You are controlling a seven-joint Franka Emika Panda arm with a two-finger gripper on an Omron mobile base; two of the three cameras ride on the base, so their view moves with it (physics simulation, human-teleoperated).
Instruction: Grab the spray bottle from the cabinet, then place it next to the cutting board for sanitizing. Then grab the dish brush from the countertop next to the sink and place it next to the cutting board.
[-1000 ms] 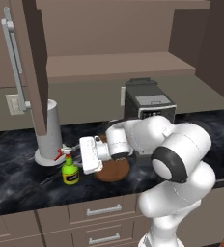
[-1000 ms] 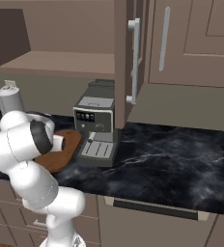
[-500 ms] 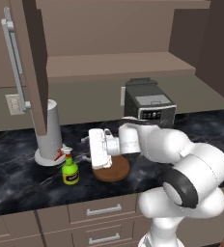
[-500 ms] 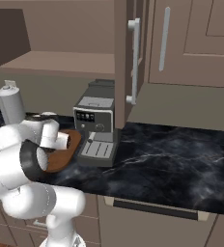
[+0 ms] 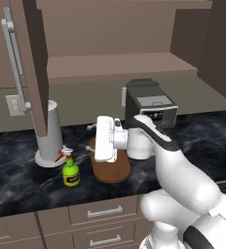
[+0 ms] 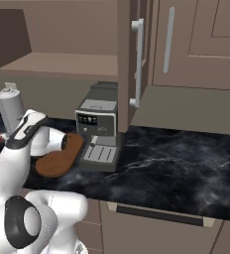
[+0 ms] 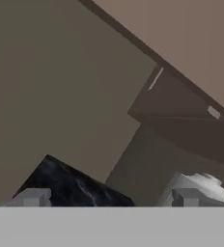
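The lime-green spray bottle [image 5: 71, 171] stands upright on the black countertop [image 5: 17, 187], just left of the dark oval cutting board [image 5: 110, 167] [image 6: 58, 158]. My gripper [image 5: 89, 138] hovers above the board's left end, a little up and to the right of the bottle, pointing left with nothing in it. In the hand view my gripper [image 7: 109, 198] is open, its fingertips [image 7: 32, 197] wide apart, facing the wall and the cabinet. The cabinet door [image 5: 34, 63] [image 6: 128, 59] hangs open. The dish brush is out of view.
A grey cylinder [image 5: 51, 133] [image 6: 10, 106] stands behind the bottle under the open door. A coffee machine [image 5: 149, 104] [image 6: 99, 126] sits right of the board. The door's silver handle [image 5: 12, 68] [image 6: 137, 62] sticks out. Bare countertop [image 6: 176, 163] stretches to the right.
My hand has risen from beside the bottle and moved right over the board, while the elbow swung down and right. The bottle has stayed put, and the gripper has stayed open.
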